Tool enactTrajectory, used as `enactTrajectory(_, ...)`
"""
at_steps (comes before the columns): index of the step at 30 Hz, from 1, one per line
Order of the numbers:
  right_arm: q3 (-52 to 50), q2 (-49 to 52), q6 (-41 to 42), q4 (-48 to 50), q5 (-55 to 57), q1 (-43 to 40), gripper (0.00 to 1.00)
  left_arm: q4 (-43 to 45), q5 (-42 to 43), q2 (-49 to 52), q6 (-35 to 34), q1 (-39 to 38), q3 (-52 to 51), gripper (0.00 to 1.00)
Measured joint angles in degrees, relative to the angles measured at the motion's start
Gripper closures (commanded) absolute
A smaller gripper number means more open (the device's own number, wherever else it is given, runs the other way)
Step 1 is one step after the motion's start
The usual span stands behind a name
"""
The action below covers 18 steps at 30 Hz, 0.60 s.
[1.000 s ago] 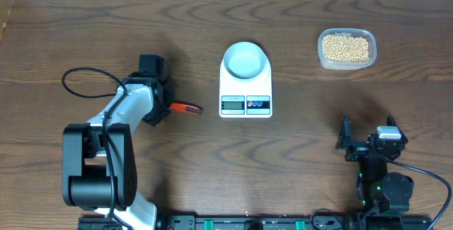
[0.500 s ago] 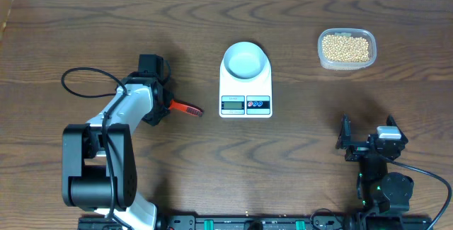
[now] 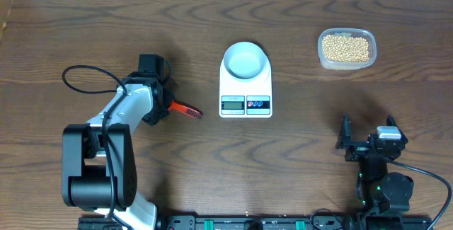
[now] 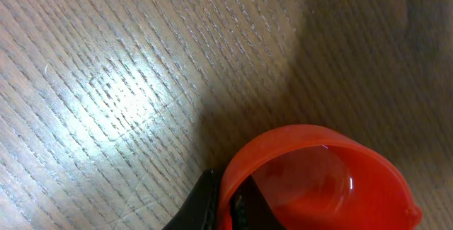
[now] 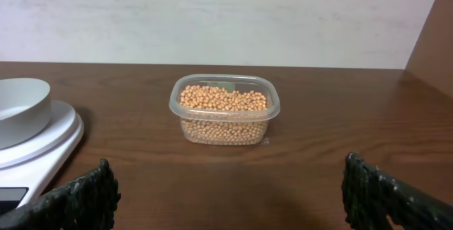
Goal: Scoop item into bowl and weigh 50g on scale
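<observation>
The left gripper (image 3: 164,106) is clenched on a red scoop (image 4: 318,180) left of the scale (image 3: 245,92) at mid-desk. The white bowl (image 3: 245,60) sits on the scale. The soybeans (image 3: 345,47) fill a clear tub (image 3: 320,49) near the far right corner. The right gripper (image 3: 346,139) hangs by the near right edge, jaws wide apart and holding nothing.

soft even light; glare on the table (image 4: 120,95), blurred close up.
</observation>
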Motion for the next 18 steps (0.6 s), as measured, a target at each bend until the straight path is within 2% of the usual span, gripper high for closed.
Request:
enactTrajectory(10,0.0,0.0,-0.02,0.0,0.0,0.0,0.01,-0.26,0.04,-1.81,-2.36,0.0,-0.09,0.93)
enactTrajectory(18,0.0,0.0,-0.02,0.0,0.0,0.0,0.01,0.59,0.02,-14.4,-2.38,0.0,-0.15,0.93)
